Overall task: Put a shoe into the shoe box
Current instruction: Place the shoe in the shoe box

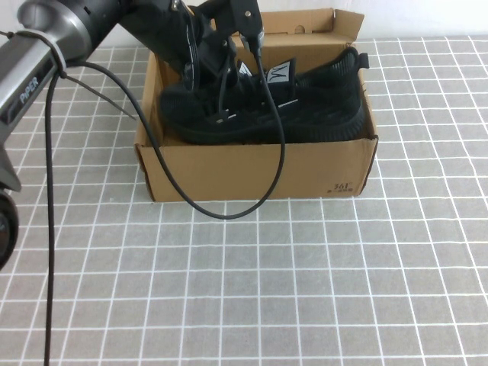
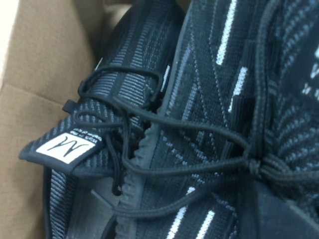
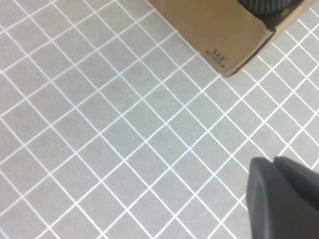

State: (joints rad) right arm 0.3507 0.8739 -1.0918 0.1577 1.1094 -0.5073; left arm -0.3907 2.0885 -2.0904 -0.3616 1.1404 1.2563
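The brown cardboard shoe box [image 1: 259,171] stands open at the back middle of the table. A black knit shoe [image 1: 320,99] with a white tongue label lies along it, toe to the left and heel at the right wall, its upper above the rim. My left gripper [image 1: 223,85] reaches in from the left and is shut on this shoe at its laces [image 2: 251,162]; the left gripper [image 2: 271,186] shows up close. The second shoe [image 2: 114,99] lies beside it inside the box [image 2: 35,59]. My right gripper [image 3: 271,162] is shut and empty over the tiles near the box's front right corner [image 3: 219,30].
The box's lid flap [image 1: 305,23] stands up at the back. The left arm's black cable [image 1: 221,213] hangs over the box front onto the tiled tabletop [image 1: 305,290].
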